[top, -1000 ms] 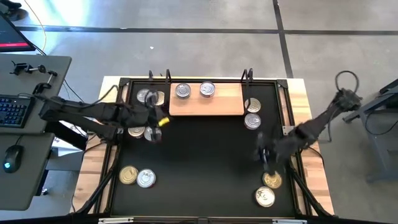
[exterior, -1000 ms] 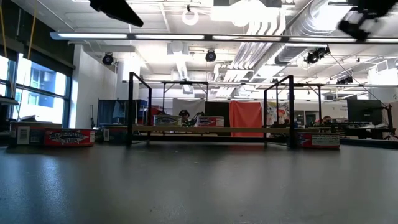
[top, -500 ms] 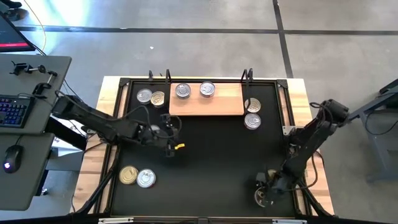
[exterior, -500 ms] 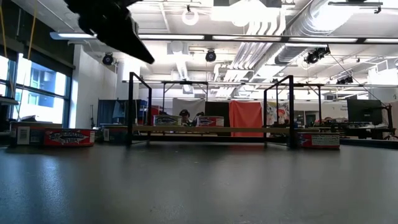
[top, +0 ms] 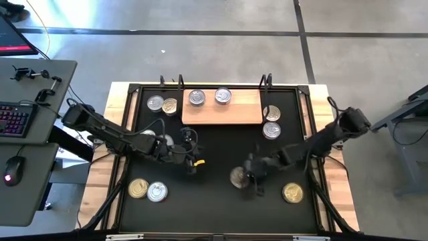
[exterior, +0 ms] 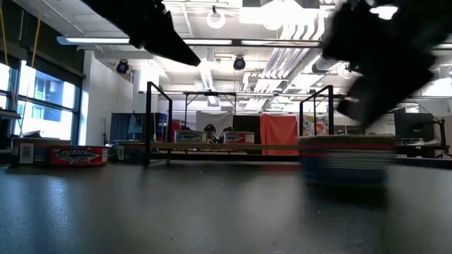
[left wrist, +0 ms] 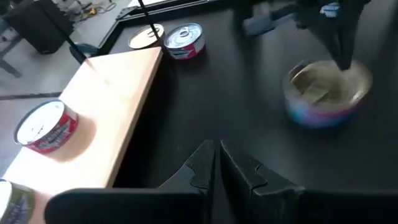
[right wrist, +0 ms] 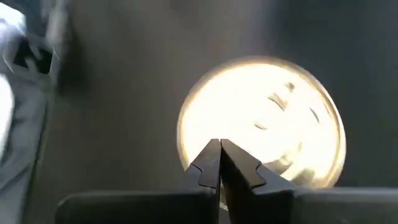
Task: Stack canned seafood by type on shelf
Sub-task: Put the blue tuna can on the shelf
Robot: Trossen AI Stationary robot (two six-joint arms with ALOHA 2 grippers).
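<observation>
The light-wood shelf [top: 241, 112] lies at the mat's far edge with two silver-lidded cans [top: 196, 98] [top: 223, 96] standing on it. More cans stand on the black mat left [top: 155, 104] and right [top: 271, 130] of it and near the front [top: 157, 192] [top: 292, 193]. My right gripper [top: 249, 179] is shut over a can with a pale lid and a blue and pink side [top: 238, 177] at mid-mat. My left gripper [top: 194, 163] is shut and empty, left of that can. My right gripper has its shut fingertips [left wrist: 341, 53] on the can's lid [left wrist: 323, 84], near its rim. The fingers come from above, slanting down from the table's right. The can stands on its base on the mat [exterior: 346, 161].
Dark metal posts [top: 180, 82] [top: 267, 82] stand at the shelf's far corners. A raised frame [top: 130, 120] runs round the mat. Two cans [top: 164, 140] lie under my left arm. A desk with keyboard and mouse [top: 13, 120] stands left of the table.
My right gripper has gone toward the near right corner, then toward the table's left, and a can from that corner has slid with it along the mat to the middle. My left gripper has moved from the cans at the left toward the right and near edge.
</observation>
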